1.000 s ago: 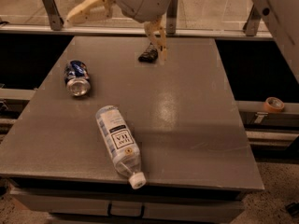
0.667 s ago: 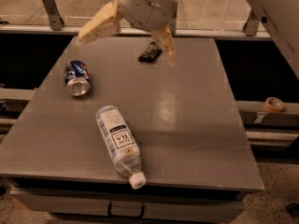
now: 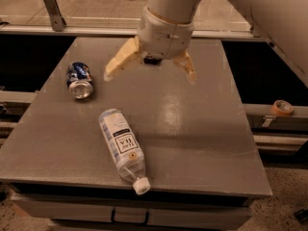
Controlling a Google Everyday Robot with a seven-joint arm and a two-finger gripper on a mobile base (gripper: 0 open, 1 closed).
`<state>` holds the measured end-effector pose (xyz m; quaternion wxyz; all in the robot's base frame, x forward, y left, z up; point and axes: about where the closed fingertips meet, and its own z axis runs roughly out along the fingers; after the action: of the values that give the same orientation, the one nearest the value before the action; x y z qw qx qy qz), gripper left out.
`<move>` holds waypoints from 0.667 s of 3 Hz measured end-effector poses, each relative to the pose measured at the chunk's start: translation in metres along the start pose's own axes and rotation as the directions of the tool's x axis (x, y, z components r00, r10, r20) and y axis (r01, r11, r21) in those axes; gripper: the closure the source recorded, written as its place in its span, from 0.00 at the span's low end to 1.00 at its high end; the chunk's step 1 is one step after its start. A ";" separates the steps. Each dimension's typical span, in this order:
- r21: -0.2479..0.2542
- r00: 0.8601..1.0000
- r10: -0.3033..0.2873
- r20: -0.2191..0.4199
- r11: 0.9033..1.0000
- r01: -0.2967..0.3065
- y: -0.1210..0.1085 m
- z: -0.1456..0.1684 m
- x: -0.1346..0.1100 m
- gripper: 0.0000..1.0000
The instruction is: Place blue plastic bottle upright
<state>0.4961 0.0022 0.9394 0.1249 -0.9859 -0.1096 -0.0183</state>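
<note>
Nothing is done yet; the blue plastic bottle (image 3: 121, 143) lies on its side at the counter's (image 3: 192, 129) near left, cap toward the near edge; the gripper (image 3: 150, 77) hovers over the far middle, fingers (image 3: 122, 61) spread apart and empty; grasping and righting remain.

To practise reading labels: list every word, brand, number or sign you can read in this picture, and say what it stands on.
No text can be read.
On the blue plastic bottle, lying on its side: a white label with a dark square logo, letters too small to read.
On the blue can: print blurred, unreadable.
On the gripper, open above the table: no text.
</note>
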 end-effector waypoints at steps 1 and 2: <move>-0.047 0.999 0.001 0.051 0.999 0.001 0.018 0.019 -0.019 0.00; -0.080 0.994 0.000 0.110 0.997 0.009 0.029 0.037 -0.043 0.00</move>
<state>0.4606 -0.0249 0.8944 0.0787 -0.9894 -0.1177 0.0312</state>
